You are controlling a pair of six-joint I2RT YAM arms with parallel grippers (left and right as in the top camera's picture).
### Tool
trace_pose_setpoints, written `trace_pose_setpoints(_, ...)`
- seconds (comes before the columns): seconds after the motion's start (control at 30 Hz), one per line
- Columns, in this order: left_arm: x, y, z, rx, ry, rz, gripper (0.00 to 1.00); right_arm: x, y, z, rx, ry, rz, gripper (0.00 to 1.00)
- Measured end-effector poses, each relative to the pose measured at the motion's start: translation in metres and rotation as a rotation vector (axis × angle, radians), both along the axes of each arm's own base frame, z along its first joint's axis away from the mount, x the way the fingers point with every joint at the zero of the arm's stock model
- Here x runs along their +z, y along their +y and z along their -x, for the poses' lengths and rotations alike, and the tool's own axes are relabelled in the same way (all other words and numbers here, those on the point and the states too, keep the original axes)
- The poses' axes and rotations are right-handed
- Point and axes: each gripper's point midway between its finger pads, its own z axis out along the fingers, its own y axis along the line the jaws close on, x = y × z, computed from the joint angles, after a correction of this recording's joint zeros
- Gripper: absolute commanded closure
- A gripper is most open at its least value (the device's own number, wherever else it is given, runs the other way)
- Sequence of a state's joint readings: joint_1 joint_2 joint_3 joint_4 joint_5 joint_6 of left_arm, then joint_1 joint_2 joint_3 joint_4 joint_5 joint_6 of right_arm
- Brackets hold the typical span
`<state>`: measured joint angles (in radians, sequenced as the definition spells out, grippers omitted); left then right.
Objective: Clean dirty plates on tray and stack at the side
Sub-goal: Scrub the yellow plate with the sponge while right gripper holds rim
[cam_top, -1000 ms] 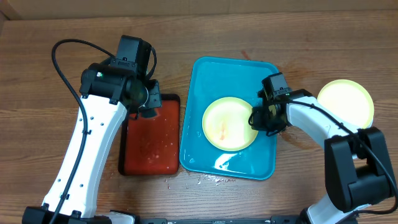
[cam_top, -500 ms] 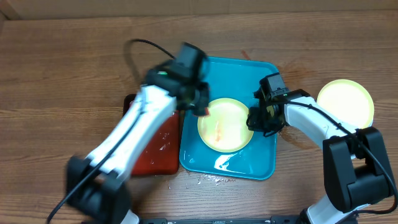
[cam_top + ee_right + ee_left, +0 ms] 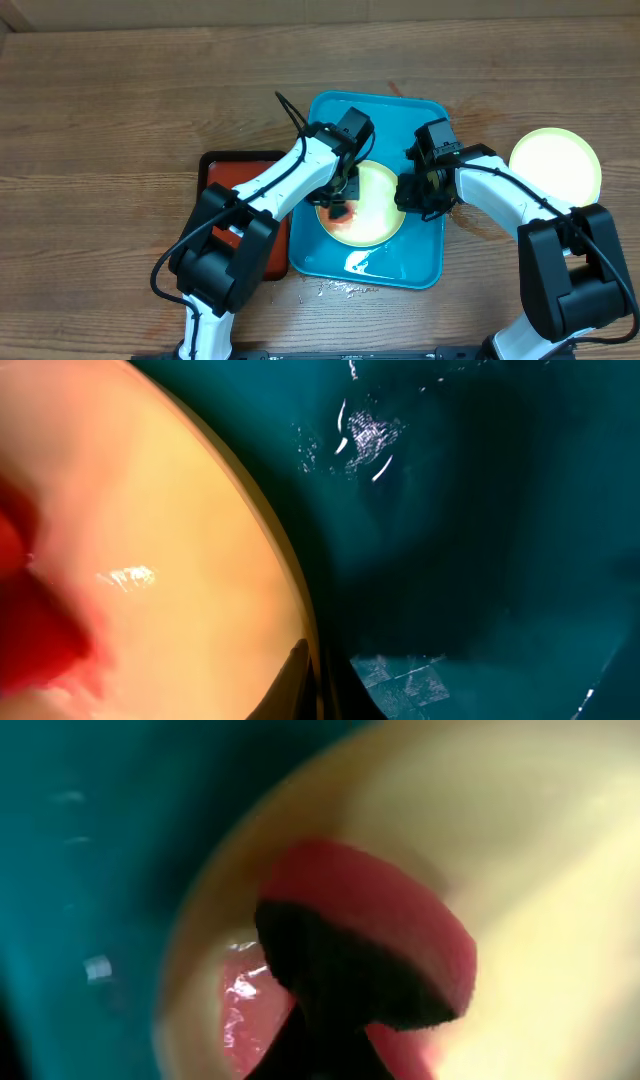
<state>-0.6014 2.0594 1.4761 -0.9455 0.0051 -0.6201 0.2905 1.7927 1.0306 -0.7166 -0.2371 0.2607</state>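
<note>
A pale yellow-green plate (image 3: 378, 212) lies in the turquoise tray (image 3: 330, 112). It has a reddish-orange smear on its left half. My left gripper (image 3: 338, 205) presses a dark, red-edged sponge (image 3: 370, 935) onto the plate (image 3: 560, 870) near its left rim, beside the tray floor (image 3: 80, 870). My right gripper (image 3: 408, 195) is shut on the plate's right rim. In the right wrist view its fingers (image 3: 318, 672) pinch the plate's edge (image 3: 150, 510) over the tray (image 3: 480, 510). A second, clean yellow-green plate (image 3: 556, 160) lies on the table at the right. The blue plate is out of view.
A red tray with a black rim (image 3: 262, 255) lies left of the turquoise tray, partly under my left arm. Small wet spots (image 3: 335, 288) mark the table in front of the turquoise tray. A brown wall runs along the table's far edge.
My left arm has swung right from over the red tray onto the plate, and red smear now shows where it presses. My right gripper has kept its hold on the plate's rim.
</note>
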Motion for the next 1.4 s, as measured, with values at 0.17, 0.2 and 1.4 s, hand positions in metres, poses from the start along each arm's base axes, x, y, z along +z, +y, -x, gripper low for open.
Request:
trace_pose_setpoints(0.17, 0.001, 0.018, -0.008, 0.012, -0.052, -0.099, 0.96, 0.0, 0.002, 0.001, 0.002, 0.006, -0.009, 0.96)
trace_pose_setpoints(0.2, 0.001, 0.017, -0.011, 0.012, -0.063, -0.096, 0.96, 0.0, 0.002, 0.001, 0.003, 0.005, -0.009, 0.96)
trace_pose_setpoints(1.4, -0.007, 0.034, 0.014, 0.068, 0.196, -0.065, 0.96, 0.0, 0.012, 0.009, 0.029, 0.034, -0.04, 0.96)
